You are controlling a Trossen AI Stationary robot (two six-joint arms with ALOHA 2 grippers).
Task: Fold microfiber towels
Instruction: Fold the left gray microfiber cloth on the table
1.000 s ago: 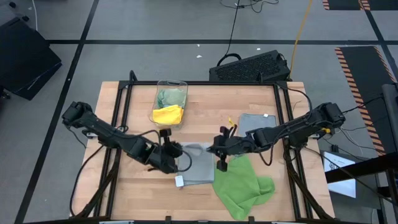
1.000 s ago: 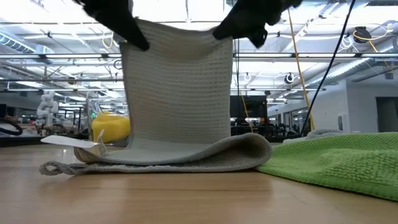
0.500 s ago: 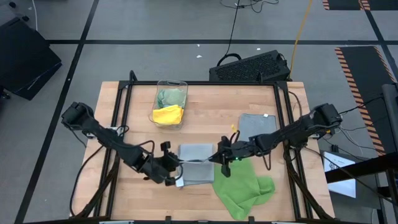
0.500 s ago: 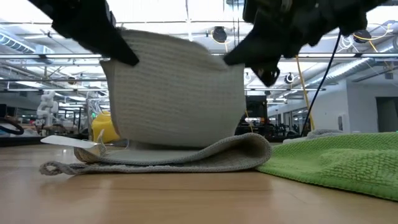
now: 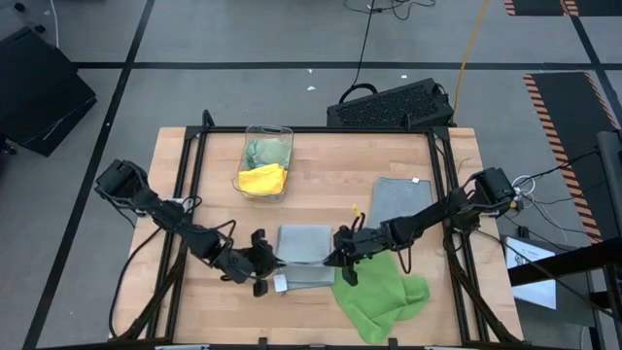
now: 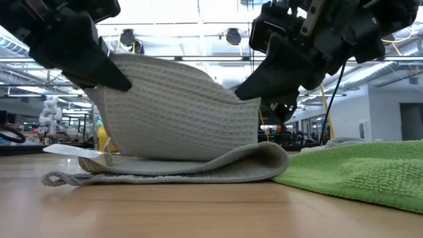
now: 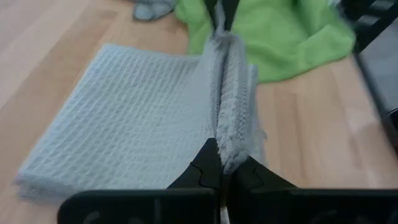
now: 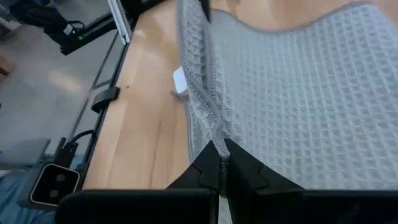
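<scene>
A grey waffle-weave towel [image 5: 306, 243] lies at the table's middle near part, its lower layer [image 6: 165, 173] flat on the wood, with a white tag [image 5: 280, 283] at its near left corner. Its upper layer [image 6: 178, 112] arches over the lower one. My left gripper [image 5: 260, 270] is shut on the raised edge's left end. My right gripper [image 5: 340, 261] is shut on its right end. A bright green towel [image 5: 381, 290] lies crumpled to the right. A second grey towel [image 5: 400, 199] lies flat at the far right. My left gripper pinches the left end of the grey towel's raised edge [image 7: 229, 134] between its two fingers, coming slanting down from the left. The edge is bunched there and held clear of the lower layer. The upper layer sags between the two grippers. My right gripper pinches the right end of the same raised edge [image 8: 208, 118] between its two fingers, coming slanting down from the right. The cloth is bunched at the fingertips. That end is held above the lower layer, which lies on the table.
A clear plastic bin [image 5: 268, 133] at the far middle holds a yellow towel [image 5: 261, 179] and a pale green towel [image 5: 262, 152]. Black frame rails [image 5: 190, 165] run along the left, right and far sides. Bare wood lies at the near left.
Both grippers have gone down and toward the table's near edge, carrying the grey towel's raised edge over its lower layer. The upper layer, first hanging upright and taut, now arches low and slack; the lower layer has stayed flat on the table.
</scene>
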